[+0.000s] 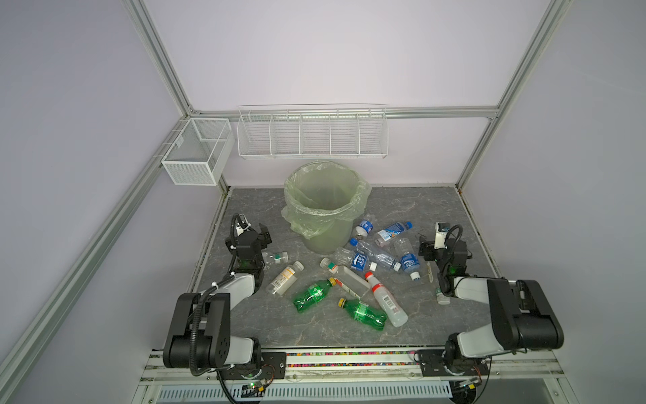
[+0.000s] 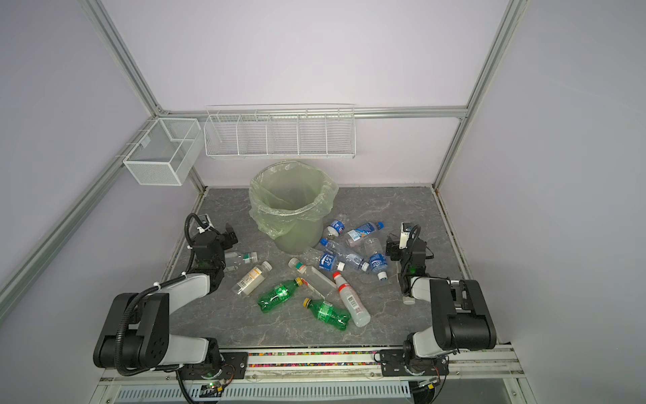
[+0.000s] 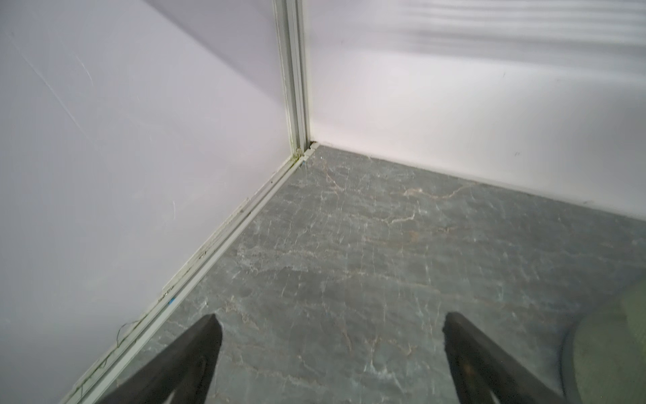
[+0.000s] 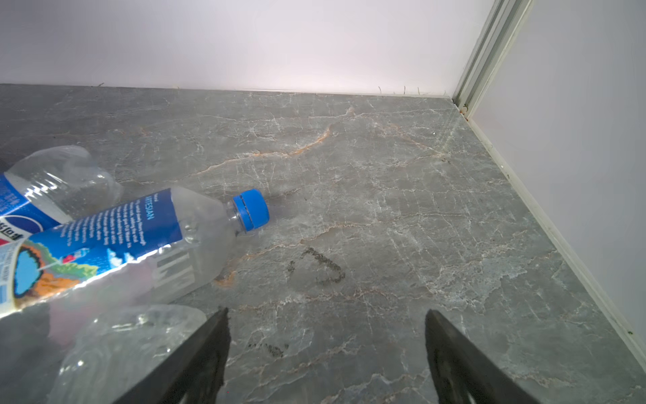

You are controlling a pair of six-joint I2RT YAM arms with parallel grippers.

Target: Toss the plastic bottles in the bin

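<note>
- The bin [image 1: 327, 239] is being shown upright at 12 o'clock on the table [image 1: 437, 210], with its bag folded over the rim.
- In both top views the bottles [image 1: 360, 260] are being shown lying on their sides on the table, all outside the bin, spread from 9 o'clock through the centre to 3 o'clock.
- The blue-label bottles [image 1: 407, 260] are being shown piled and touching at 4 o'clock of the bin, the nearest just beside its base.
- Two green bottles [image 1: 313, 295] are being shown near the table's centre, at 6 o'clock of the bin and apart from each other.
- The left gripper [image 3: 332, 323] is being held at 9 o'clock on the table with its fingers spread wide and nothing grasped. Only bare table is being framed between them, and a small bottle [image 1: 276, 258] is lying just beside the arm.
- The right gripper [image 4: 327, 314] is being held at 3 o'clock with its fingers released and nothing grasped. A blue-cap bottle [image 4: 105, 238] is lying near it, at its 10 o'clock in a top view, outside the fingers.
</note>
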